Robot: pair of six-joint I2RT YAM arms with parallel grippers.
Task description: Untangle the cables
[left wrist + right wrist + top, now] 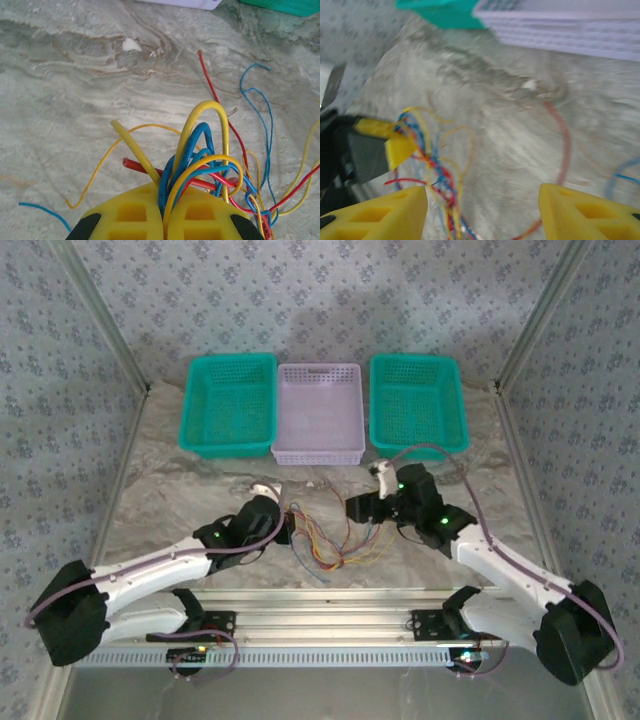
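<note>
Left teal basket (230,405), lavender basket (318,410), right teal basket (416,402) abreast on marble table (170,500); white fleck (131,45), perhaps paper.

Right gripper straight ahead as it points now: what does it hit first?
Probably the red cable on the table ahead of the open right gripper; lavender basket lies beyond. Blur hides depth.

1. we see the table (200,470) as a matt, marble-veined surface, faintly rough.
2. the left teal basket (232,359), the lilac basket (318,368) and the right teal basket (415,360) along the table's far edge are perforated plastic with a soft sheen.
3. the cables (200,150) wear smooth, glossy plastic insulation.
4. on the left gripper (164,215) and the right gripper (482,200) we find matt yellow plastic fingers (132,212), moulded with recesses.
5. along the table's near edge runs a ridged, dull-silver metal rail (320,625).
6. the walls (330,300) look like matt patterned cloth or paper; we cannot tell which.
</note>
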